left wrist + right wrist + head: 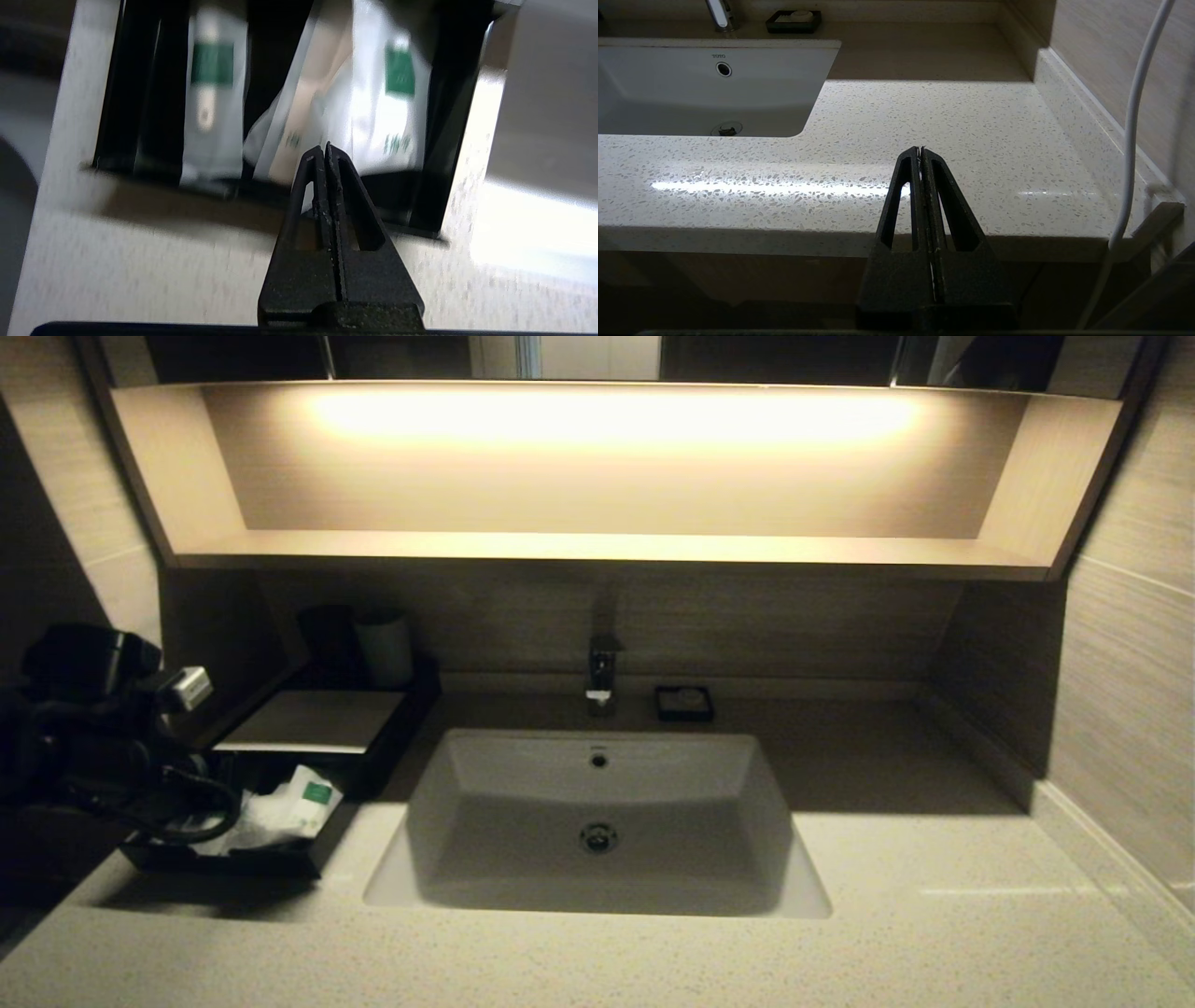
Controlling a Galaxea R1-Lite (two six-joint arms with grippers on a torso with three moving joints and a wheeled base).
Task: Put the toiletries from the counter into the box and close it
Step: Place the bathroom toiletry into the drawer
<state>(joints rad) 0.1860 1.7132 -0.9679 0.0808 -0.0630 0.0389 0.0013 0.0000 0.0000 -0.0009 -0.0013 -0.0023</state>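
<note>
A black open box [308, 859] stands on the counter left of the sink, with white toiletry packets with green labels [294, 807] inside. Its pale lid [313, 721] lies over the box's far part. In the left wrist view the box [448, 140] holds several white packets [215, 102] and the left gripper [325, 148] is shut and empty, above the box's near edge. The left arm [93, 728] hangs over the box's left side. The right gripper [920, 150] is shut and empty, off the counter's front edge at the right.
A white sink [597, 821] with a tap [602, 677] fills the middle of the counter. A small black soap dish [684, 702] sits behind it. Two cups [385, 646] stand behind the box. A wall and low ledge [1102, 840] bound the right side.
</note>
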